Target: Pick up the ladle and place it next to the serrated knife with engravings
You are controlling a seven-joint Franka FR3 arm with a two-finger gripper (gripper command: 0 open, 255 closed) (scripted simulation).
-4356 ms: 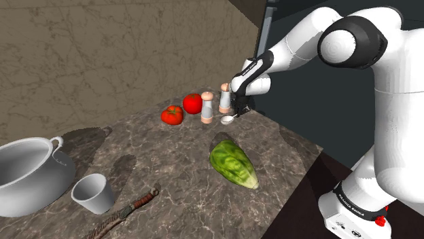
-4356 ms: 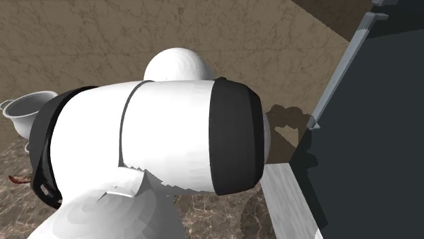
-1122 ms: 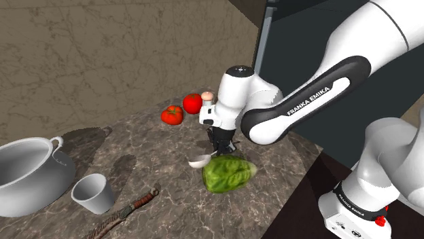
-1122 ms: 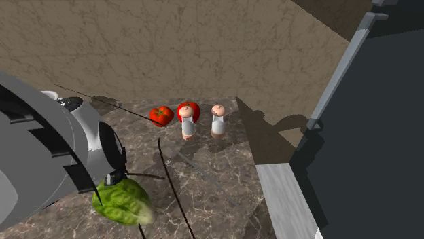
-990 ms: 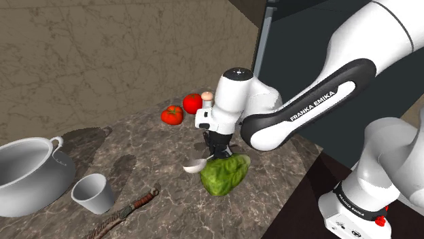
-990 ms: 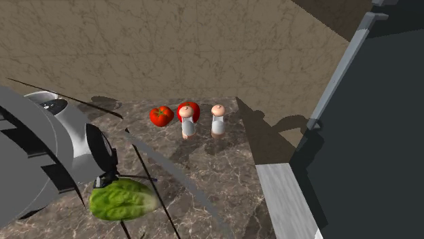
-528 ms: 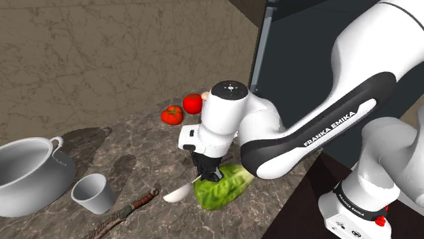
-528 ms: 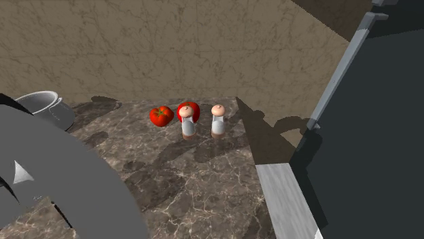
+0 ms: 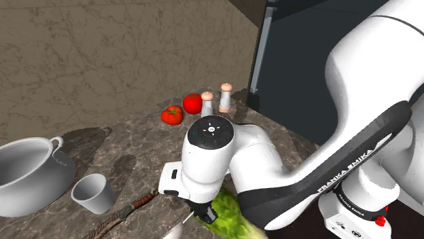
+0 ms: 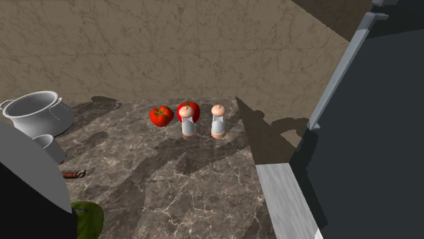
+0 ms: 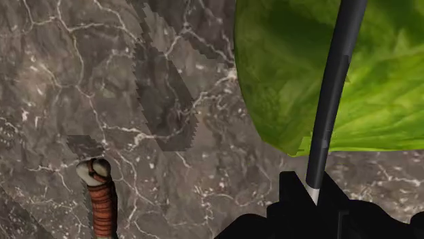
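1. White robot arm (image 9: 326,183) carries the lettering "FRANKA EMIKA".
2. Black gripper (image 11: 309,204) clamps the dark-handled ladle (image 11: 333,88), which crosses over the green lettuce (image 11: 285,68).
3. In the wrist view, the knife with red-banded handle (image 11: 102,200) lies near the gripper, apart from the ladle.

White arm (image 9: 272,170) w/ dark joints, blk fingers (image 11: 295,210), FRANKA EMIKA lettering

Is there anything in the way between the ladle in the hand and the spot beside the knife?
Nothing visible does. The hand grips the ladle, and bare countertop lies between it and the knife. The lettuce sits beyond the ladle's handle, on the side away from the knife.
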